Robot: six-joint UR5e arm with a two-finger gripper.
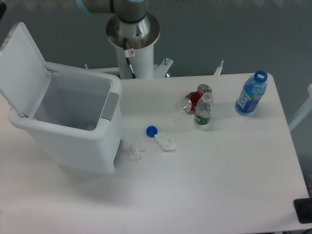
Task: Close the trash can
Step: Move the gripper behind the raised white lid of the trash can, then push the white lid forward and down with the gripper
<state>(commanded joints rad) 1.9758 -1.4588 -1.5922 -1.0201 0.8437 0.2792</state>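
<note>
Standing open, the trash can (73, 131) bears no legible writing.

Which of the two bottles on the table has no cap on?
The blue bottle near the table's right edge: its neck ends in an open blue ring. The smaller green-labelled bottle beside the red can has its cap on.

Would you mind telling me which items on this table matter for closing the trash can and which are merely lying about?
Part of the job:
- trash can
- its lid, standing open

Just lying about:
- blue bottle, uncapped
- small clear bottle
- red can, on its side
- blue cap
- two crumpled paper scraps
</note>
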